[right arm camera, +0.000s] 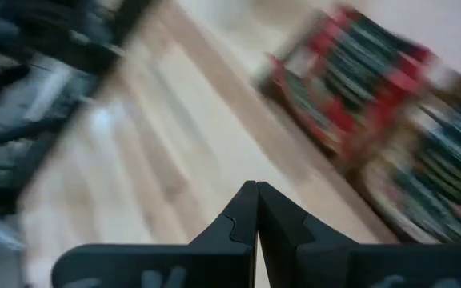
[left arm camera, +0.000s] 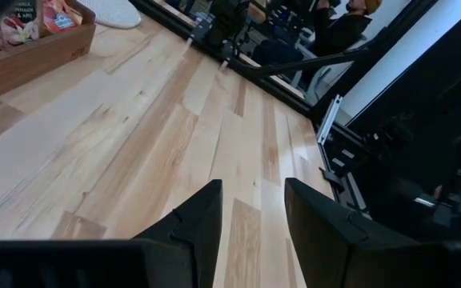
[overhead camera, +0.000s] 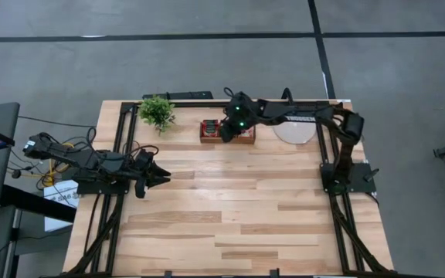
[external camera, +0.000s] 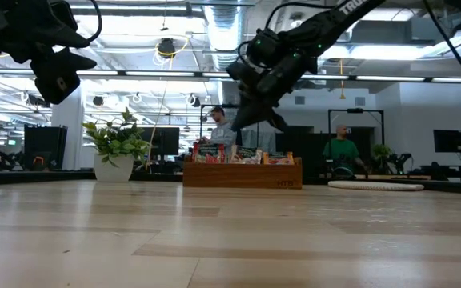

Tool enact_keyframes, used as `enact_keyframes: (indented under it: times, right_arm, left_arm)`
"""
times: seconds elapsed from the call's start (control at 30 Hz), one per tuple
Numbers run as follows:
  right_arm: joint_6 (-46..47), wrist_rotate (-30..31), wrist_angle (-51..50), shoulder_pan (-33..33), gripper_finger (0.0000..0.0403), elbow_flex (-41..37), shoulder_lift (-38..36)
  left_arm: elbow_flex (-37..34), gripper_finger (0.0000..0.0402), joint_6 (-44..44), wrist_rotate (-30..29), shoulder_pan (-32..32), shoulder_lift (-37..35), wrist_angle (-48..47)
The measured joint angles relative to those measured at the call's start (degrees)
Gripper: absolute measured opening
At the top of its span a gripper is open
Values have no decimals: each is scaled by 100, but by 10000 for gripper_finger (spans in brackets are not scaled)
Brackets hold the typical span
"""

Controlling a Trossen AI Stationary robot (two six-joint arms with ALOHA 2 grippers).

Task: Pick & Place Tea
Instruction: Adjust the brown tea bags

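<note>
The right hand (overhead camera: pixel 230 127) hangs above the wooden box (overhead camera: pixel 226 133) at the far edge of the counter (overhead camera: pixel 230 224), its arm reaching in from the right-side mount, and its two fingers (right arm camera: pixel 256 210) are pressed tight together with nothing between them. The tea sachets (external camera: pixel 238 154) stand packed on edge inside that box, red ones with dark green labels, and the right wrist view looks down on the same rows of red and green packets (right arm camera: pixel 358 88), blurred. From counter height the right hand (external camera: pixel 250 108) hovers over the box (external camera: pixel 242 173) on its left half, clear of the sachet tops. Over on the left side the left hand (overhead camera: pixel 159 174) waits above bare counter, well apart from the box, and its fingers (left arm camera: pixel 198 224) stand apart with only wood showing in the gap, gripping nothing. Its wrist view catches a corner of the box (left arm camera: pixel 30 56) with a few sachets (left arm camera: pixel 22 20) poking up. A small green potted plant (overhead camera: pixel 157 112) sits left of the box on the far edge, and a round pale disc (overhead camera: pixel 294 131) lies just right of it. In the room beyond the counter a person in a green top (external camera: pixel 342 150) is seated, and another person (external camera: pixel 217 126) stands behind the box.
</note>
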Motion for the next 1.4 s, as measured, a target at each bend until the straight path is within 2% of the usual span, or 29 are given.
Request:
enact_keyframes:
  times: [0.17, 0.27, 0.37, 0.6, 0.93, 1.13, 1.33, 1.4]
  right_arm:
    - [-238, 579, -593, -100, 0, 146, 18]
    - [-443, 717, -905, -143, 0, 181, 21]
    - [-577, 769, -887, -137, 0, 194, 21]
    - [-591, 1325, -838, -92, 0, 192, 21]
    - [-421, 1621, -708, -100, 0, 190, 21]
    - [527, 1614, -512, -48, 0, 185, 21]
    - [1751, 1541, 400, 34, 0, 185, 21]
    - [2003, 1329, 601, 61, 0, 185, 21]
  left_arm:
    - [0, 129, 0, 5, -1, 0, -18]
    - [0, 129, 0, 4, -4, 0, -27]
    - [0, 129, 0, 2, -4, 0, -36]
    - [0, 129, 0, -2, -3, 0, -42]
    - [2, 129, 13, -12, -2, 0, -40]
    - [2, 129, 20, -17, -4, 0, -40]
    - [2, 129, 22, -22, -4, 0, -39]
    - [2, 129, 22, -22, -3, 0, -38]
